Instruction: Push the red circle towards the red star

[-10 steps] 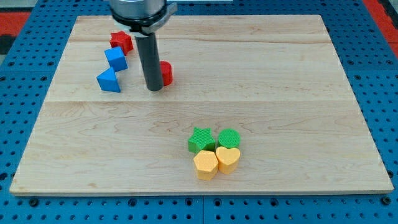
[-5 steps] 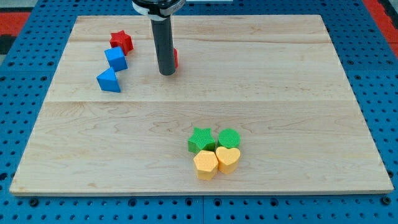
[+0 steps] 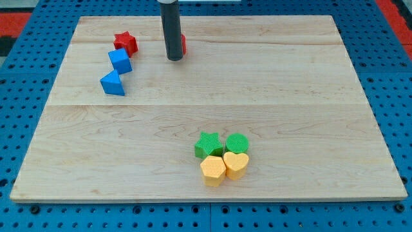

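The red circle (image 3: 183, 44) is almost wholly hidden behind my rod near the view's top; only a red sliver shows at the rod's right side. My tip (image 3: 174, 58) rests on the board just in front of and to the left of the circle, touching it. The red star (image 3: 126, 43) lies to the view's left of the tip, about a rod's width and a half away, at nearly the same height on the board.
Two blue blocks (image 3: 120, 61) (image 3: 112, 84) lie below the red star. A green star (image 3: 208, 145), a green circle (image 3: 237, 143), a yellow hexagon (image 3: 213, 170) and a yellow heart (image 3: 235, 164) cluster near the view's bottom. The wooden board (image 3: 290, 96) lies on a blue pegboard.
My rod and the red circle have moved toward the view's top and slightly right, from level with the lower blue block up to the red star's height.
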Controlling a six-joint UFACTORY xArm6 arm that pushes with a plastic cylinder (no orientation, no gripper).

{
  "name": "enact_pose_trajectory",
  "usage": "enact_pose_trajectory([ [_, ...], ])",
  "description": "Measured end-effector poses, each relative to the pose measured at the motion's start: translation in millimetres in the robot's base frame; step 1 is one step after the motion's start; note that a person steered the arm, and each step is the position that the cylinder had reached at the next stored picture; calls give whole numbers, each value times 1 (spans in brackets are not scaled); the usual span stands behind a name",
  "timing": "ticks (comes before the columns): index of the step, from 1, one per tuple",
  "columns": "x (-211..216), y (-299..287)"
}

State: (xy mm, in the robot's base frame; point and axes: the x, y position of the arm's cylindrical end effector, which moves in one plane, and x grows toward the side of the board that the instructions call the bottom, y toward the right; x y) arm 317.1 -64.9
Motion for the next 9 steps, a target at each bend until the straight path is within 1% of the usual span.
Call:
enact_pose_trajectory([
  [1,8,-17],
  [2,37,-34],
  [3,43,13],
  [4,27,76],
  [5,-17,108],
  [6,-36,94],
  [9,-36,20],
])
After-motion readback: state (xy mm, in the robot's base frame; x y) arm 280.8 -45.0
